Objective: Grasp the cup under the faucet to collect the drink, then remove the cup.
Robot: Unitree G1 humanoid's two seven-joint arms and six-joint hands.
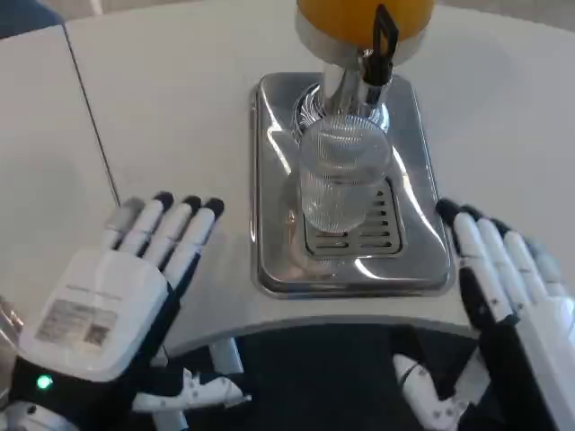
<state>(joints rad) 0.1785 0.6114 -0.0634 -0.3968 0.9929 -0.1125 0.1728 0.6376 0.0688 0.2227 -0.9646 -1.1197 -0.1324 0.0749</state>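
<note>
Head view. A clear ribbed plastic cup [344, 171] stands upright on the slotted grille of a shiny stainless-steel rectangular drip tray [269, 180], directly below the black-handled faucet [379, 49] of a drink dispenser. The dispenser's tank holding orange liquid [364, 13] sits at the top edge of the frame, on a chrome pedestal behind the cup. The cup appears empty or nearly so; no orange colour is seen in it. The tray lies on the white table [162, 99], near its curved front edge.

The left hand [126, 305] lies to the left of the tray, palm down, white back upward with a grey label and a small green light near the wrist. Its fingers are extended forward and slightly apart, holding nothing; the thumb points toward the table edge. It is apart from the tray and well clear of the cup.

The right hand [503, 314] is at the lower right, just beside the tray's right front corner. Its fingers are straight and spread, thumb low and apart, holding nothing. It does not touch the cup.

A thin dark seam [90, 99] runs across the table at left.
</note>
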